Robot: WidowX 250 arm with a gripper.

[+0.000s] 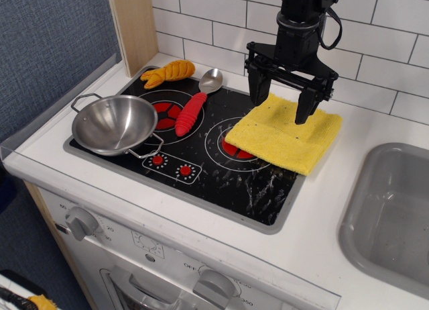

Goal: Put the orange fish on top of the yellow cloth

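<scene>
The orange fish [169, 72] lies at the back left corner of the stove top, tail toward the left. The yellow cloth [285, 134] lies flat over the right burner and onto the counter. My gripper [281, 103] hangs above the back edge of the cloth, its two black fingers [258, 88] spread wide apart with nothing between them. It is well to the right of the fish.
A red-handled steel spoon [194, 105] lies to the right of the fish, its handle over the right edge of the left burner. A steel pot [114, 124] sits on the front left of the stove [201, 176]. A grey sink [395, 209] is at the right. A tiled wall stands behind.
</scene>
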